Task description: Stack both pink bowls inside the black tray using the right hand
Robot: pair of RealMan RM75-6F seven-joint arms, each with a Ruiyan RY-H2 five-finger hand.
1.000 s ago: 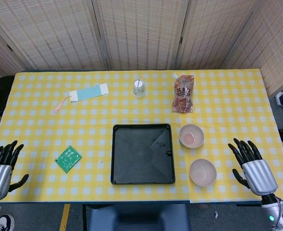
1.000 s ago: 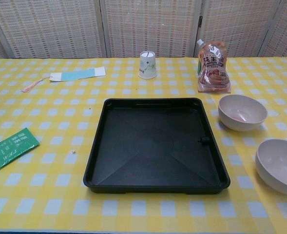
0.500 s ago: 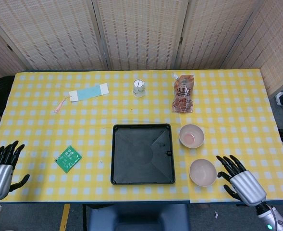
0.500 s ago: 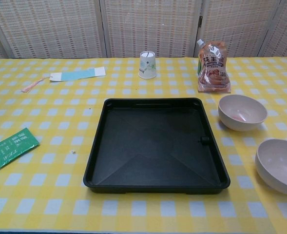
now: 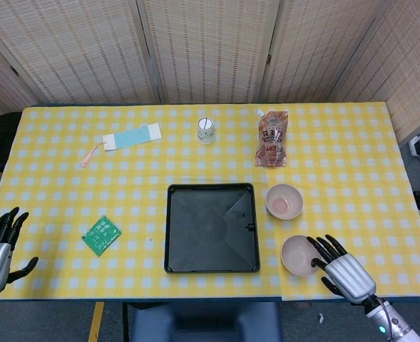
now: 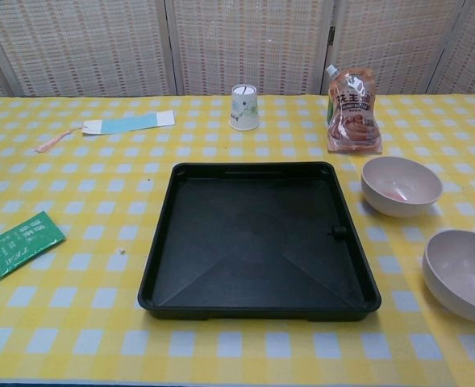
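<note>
Right hand (image 5: 344,271) has slid in to the near pink bowl (image 5: 300,255) just right of the black tray (image 5: 212,266), fingers (image 5: 322,247) spread over its rim, contact unclear; far pink bowl (image 5: 284,201) beside tray untouched—grasp looks imminent.

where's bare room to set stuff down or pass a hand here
The black tray is empty. Bare cloth lies between the bookmark and green packet, and right of the sauce pouch. It is crowded where the right hand meets the two pink bowls.
</note>
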